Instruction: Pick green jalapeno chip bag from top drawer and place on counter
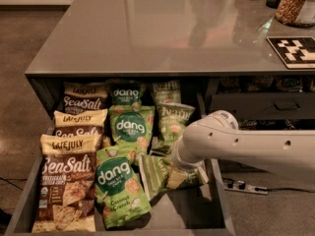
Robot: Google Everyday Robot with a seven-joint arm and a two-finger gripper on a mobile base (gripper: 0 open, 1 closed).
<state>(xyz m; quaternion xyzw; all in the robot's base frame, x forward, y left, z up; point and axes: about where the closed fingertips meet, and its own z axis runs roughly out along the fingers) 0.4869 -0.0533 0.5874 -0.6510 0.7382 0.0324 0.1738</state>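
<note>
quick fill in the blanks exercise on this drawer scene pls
1. The top drawer stands ___.
2. The gripper is down inside the ___, at the green jalapeno chip bag.
3. The black-and-white marker lies on the ___.
Missing words: open; drawer; counter.

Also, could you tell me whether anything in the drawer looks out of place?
Yes: the green jalapeno chip bag lies crumpled and tilted at the front right of the top drawer, unlike the upright bags behind it. The gripper sits right at it, mostly hidden by the arm.
</note>
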